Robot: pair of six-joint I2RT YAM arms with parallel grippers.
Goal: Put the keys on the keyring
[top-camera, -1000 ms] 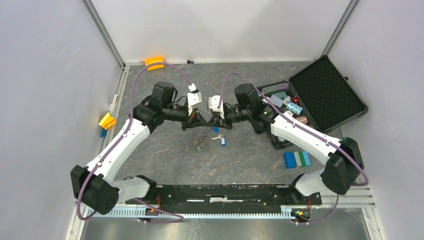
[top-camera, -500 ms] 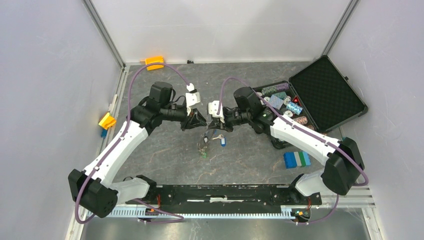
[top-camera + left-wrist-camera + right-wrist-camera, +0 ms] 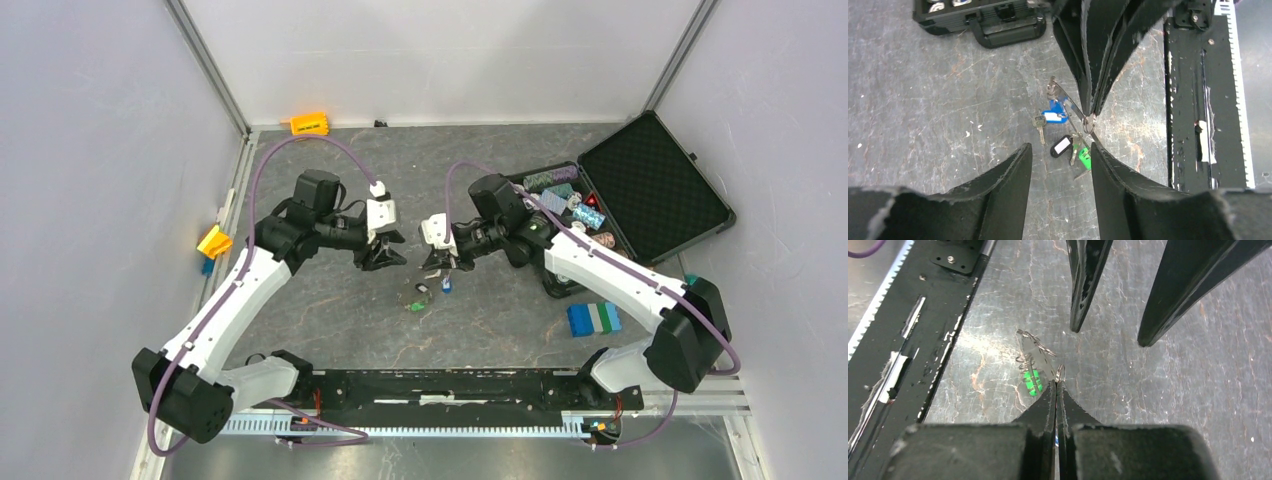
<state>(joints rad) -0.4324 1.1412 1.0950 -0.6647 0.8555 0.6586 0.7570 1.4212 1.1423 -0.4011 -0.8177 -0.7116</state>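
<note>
Your right gripper [image 3: 1056, 385] is pinched on the keyring [image 3: 1035, 347] mid-table with green [image 3: 1083, 156] and black-tagged keys [image 3: 1061, 146] seemingly hanging; left gripper [image 3: 1060, 155] is spread, empty; blue-tagged key [image 3: 1053, 113] looks unthreaded.

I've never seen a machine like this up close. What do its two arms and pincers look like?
Each arm has white shell links and chunky black joints, with a purple cable looping along it. The left gripper and right gripper end in two slim, black, tapering fingers behind a small white block. Both stand on a black base rail.

High fixed overview, two close downward wrist views, shared keys [image 3: 1063, 131]
</note>
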